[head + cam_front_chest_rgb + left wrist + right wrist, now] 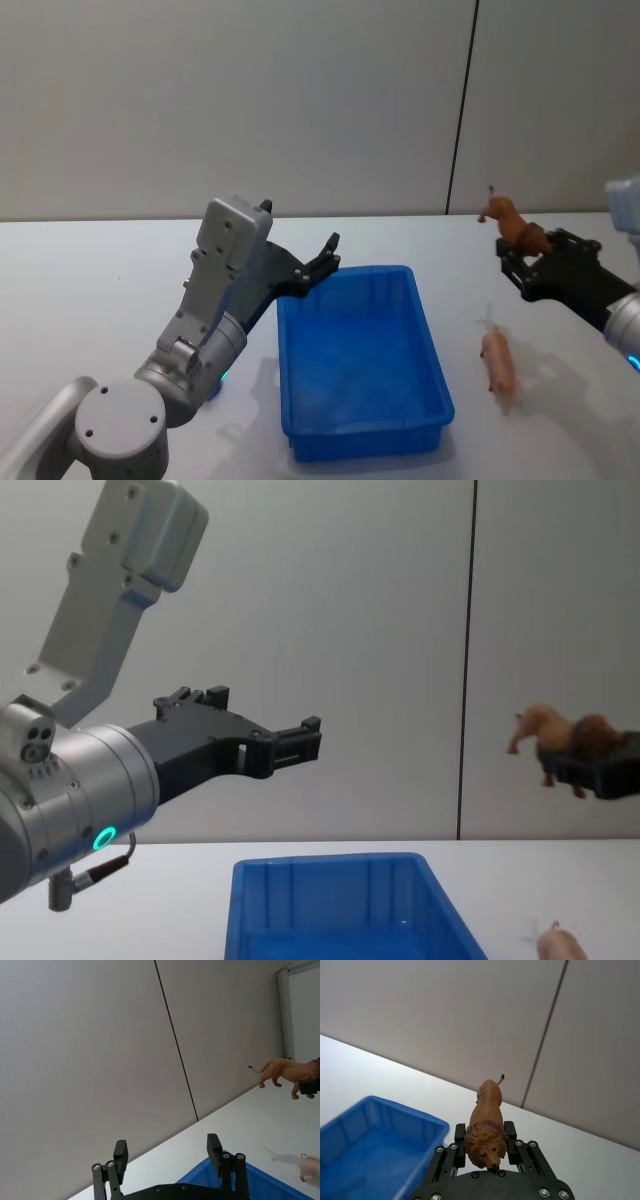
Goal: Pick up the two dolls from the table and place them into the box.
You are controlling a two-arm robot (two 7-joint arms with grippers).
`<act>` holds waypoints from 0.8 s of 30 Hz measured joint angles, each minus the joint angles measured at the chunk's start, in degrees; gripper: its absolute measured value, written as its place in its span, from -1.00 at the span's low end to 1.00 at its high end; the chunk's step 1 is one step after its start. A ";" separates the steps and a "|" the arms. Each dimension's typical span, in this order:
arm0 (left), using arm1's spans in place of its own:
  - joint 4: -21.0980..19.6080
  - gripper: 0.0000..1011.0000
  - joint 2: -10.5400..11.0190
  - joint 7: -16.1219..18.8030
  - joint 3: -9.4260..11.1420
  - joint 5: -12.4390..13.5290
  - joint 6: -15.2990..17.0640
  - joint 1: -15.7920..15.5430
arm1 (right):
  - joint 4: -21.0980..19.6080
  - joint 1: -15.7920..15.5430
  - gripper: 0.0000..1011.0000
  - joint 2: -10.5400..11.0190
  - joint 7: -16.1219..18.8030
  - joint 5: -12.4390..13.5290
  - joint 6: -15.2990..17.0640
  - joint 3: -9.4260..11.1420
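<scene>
Item one: brown plastic lion doll with a darker reddish mane [512, 222], being carried in the air by the right gripper [522, 262], whose black fingers are clamping it on either side of its foreparts. It is hanging to the right of the bright blue rectangular plastic box [432, 345], above the plain white table [100, 270] and not over the box opening.

Item two: pale pinkish-tan rounded doll [497, 367], lying on the table just beside the box's right wall, with neither gripper touching it.

Item three: left gripper [322, 258], hovering empty with its fingers spread above the box's far left corner.

Hazards, as judged:
- The lion is being pinched on a narrow, curved body, so a sharp swing toward the box is risking a twist or slip out of the fingers.
- A release made before the gripper is passing the right rim is sending the toy onto the table, perhaps onto the pink doll.
- The left gripper is hovering well above the rim, so a low crossing by the right arm is risking a knock between the arms or a nudge to the box.
</scene>
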 joint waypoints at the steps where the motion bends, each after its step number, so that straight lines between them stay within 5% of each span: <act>1: 0.00 0.98 0.00 0.00 0.00 0.00 0.00 0.00 | 0.00 0.24 -0.14 -0.11 0.53 0.17 0.05 -0.06; 24: 0.00 0.98 0.00 0.00 0.00 0.00 0.00 0.00 | 5.49 8.70 -0.14 -4.48 17.60 4.47 8.89 -3.27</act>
